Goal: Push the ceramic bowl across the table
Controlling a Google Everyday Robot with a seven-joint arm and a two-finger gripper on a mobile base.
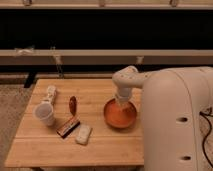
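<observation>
The ceramic bowl (120, 115), orange-red and shallow, sits on the right half of the light-wood table (65, 150). My gripper (121, 102) comes down from the white wrist above and meets the bowl at its far inner side. It is shut, and its tips are hidden against the bowl's wall. Whether it touches the rim or the inside I cannot tell. The bowl rests flat on the planks.
Left of the bowl are a white cup (45, 114), a white bottle on its side (50, 93), a small red-brown thing (73, 104), a dark bar (68, 127) and a white packet (83, 134). My bulky white arm (175, 120) hides the table's right edge.
</observation>
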